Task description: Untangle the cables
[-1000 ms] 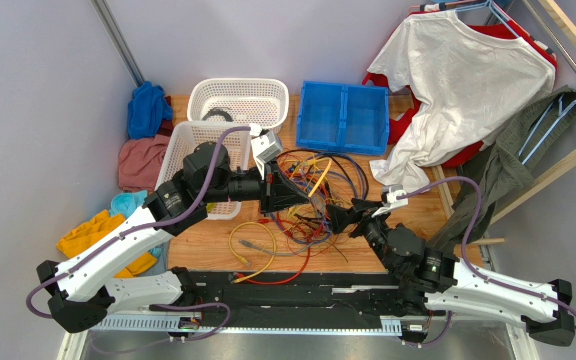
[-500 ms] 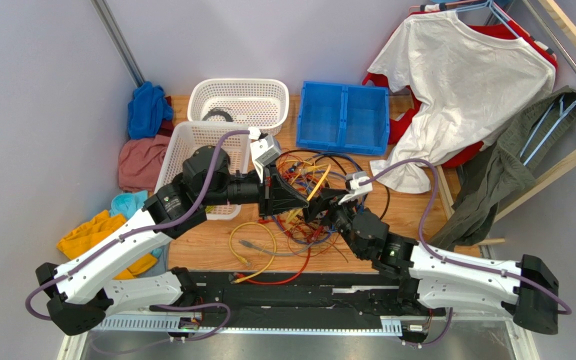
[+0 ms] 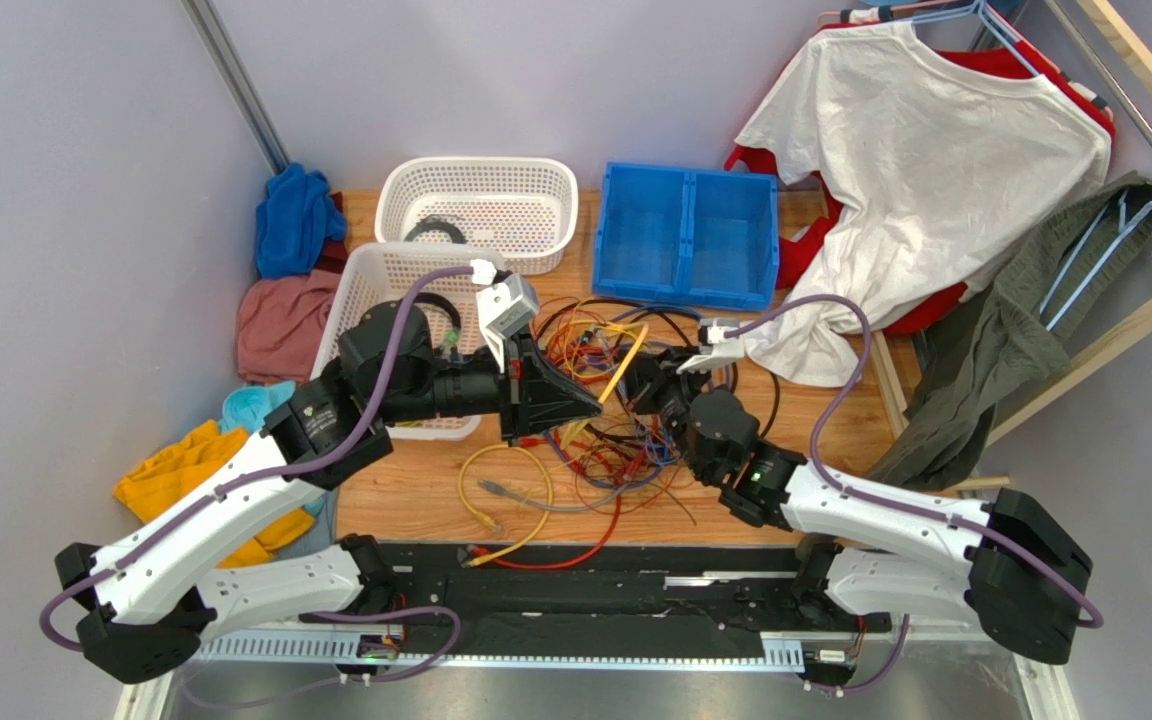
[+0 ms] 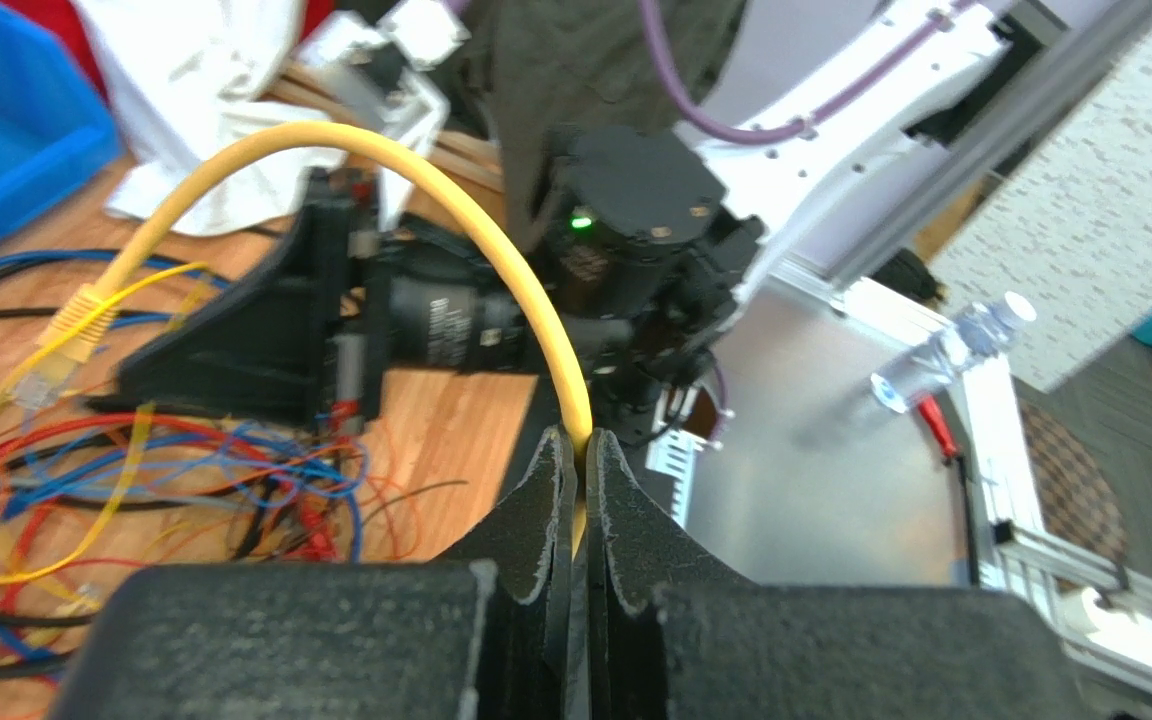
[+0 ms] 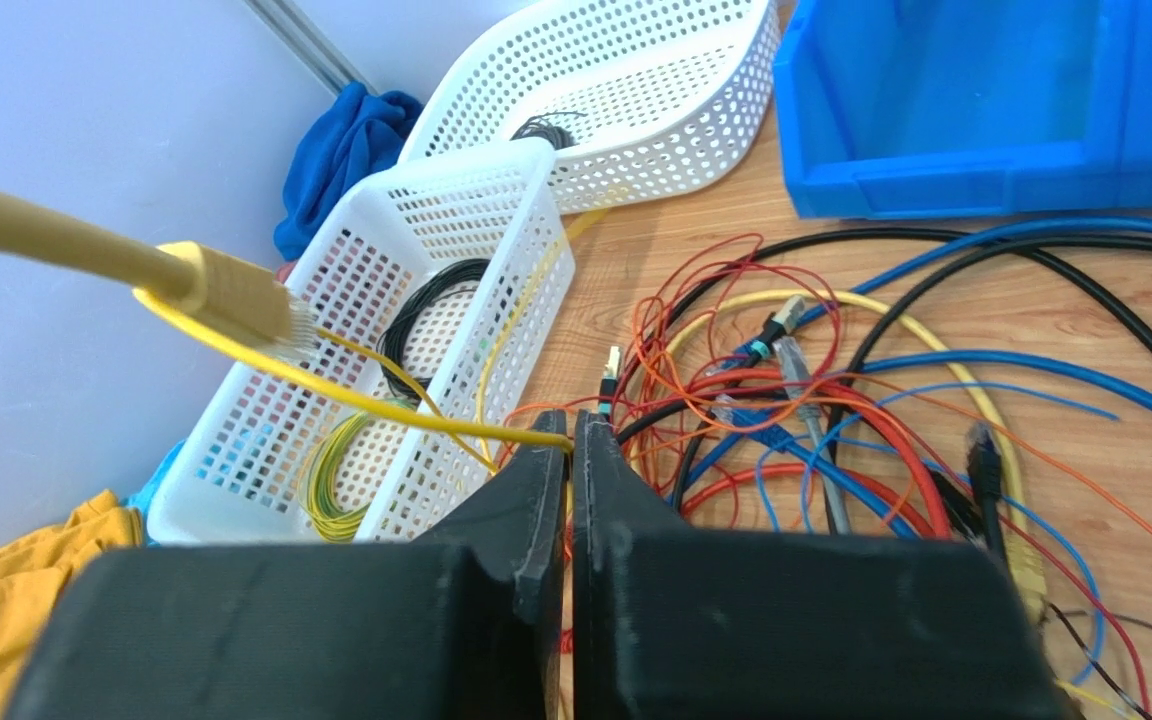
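Wooden table (image 3: pixel 402 503) carries the cables (image 3: pixel 620 450) in a loose tangle at its centre, with red, blue, black, orange and yellow strands crossing. Two white baskets (image 3: pixel 455 188) sit at the tangle's 11 o'clock and a blue bin (image 3: pixel 684 233) at 12. The left gripper (image 3: pixel 585 402) reaches in from 9 o'clock. Its jaws are clamped tight on a thick yellow cable (image 4: pixel 319 135) that arches up from the fingertips and over to its plug. The right gripper (image 3: pixel 657 383) enters from 4 o'clock, its tips just beside the left's. Its jaws are closed, seemingly pinching a thin yellow wire (image 5: pixel 432 425) that runs up to the thick yellow cable's plug.
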`<state>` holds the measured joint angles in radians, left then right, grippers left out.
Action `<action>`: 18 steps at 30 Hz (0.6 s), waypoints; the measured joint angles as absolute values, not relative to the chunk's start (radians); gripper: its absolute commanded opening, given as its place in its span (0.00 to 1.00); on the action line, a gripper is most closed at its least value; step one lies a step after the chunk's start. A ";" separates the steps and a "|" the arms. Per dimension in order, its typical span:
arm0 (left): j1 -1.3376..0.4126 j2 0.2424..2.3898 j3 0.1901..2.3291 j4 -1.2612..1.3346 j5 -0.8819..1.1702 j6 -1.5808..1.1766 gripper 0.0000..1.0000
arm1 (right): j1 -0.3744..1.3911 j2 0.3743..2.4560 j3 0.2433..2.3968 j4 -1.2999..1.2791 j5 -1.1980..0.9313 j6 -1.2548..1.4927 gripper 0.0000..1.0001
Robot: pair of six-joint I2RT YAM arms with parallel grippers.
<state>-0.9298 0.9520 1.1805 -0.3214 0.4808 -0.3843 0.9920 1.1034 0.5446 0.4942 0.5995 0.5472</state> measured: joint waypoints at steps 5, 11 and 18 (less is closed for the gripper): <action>-0.930 0.924 1.179 -0.368 0.321 -0.376 0.00 | 0.962 0.934 0.483 0.381 0.660 0.605 0.00; -0.905 0.955 1.236 -0.484 0.056 -0.373 0.00 | 0.904 0.703 0.390 0.197 0.729 0.715 0.00; -0.879 1.018 1.474 -0.570 -0.176 -0.353 0.00 | 0.903 0.658 0.316 -0.032 0.751 0.849 0.00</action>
<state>-0.8787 1.0180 1.4738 -0.5705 -0.1761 -0.3534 0.9028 0.6582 0.3157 -0.0322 0.7506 0.8490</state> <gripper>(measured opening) 0.011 0.011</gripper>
